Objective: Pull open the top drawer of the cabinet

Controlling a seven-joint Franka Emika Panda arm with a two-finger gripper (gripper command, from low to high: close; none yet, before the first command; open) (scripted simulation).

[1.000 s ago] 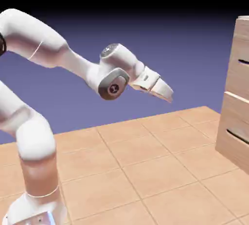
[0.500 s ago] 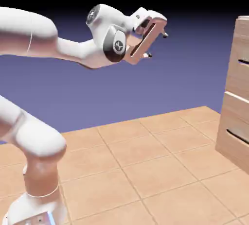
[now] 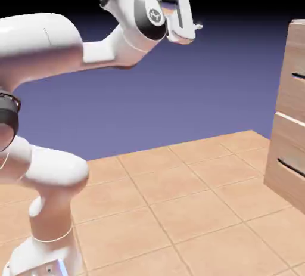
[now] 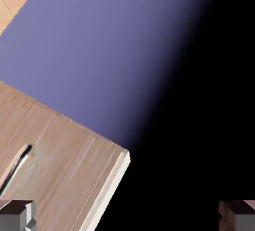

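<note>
Blue-violet backdrop fading to black rises behind one tan tiled floor (image 3: 179, 209). One white arm (image 3: 71, 48) holds its gripper (image 3: 194, 9) high, fingers spread wide apart and empty. One cabinet (image 3: 292, 120) sits cut off at the exterior view's right; two slot handles show, the top drawer (image 3: 294, 75) only partly visible.

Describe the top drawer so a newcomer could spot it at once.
At the exterior view's right edge stands the pale wood cabinet. Its uppermost front panel is the top drawer, with a dark slot handle; the like panel below the seam sits lower, nearer the tiled floor.
</note>
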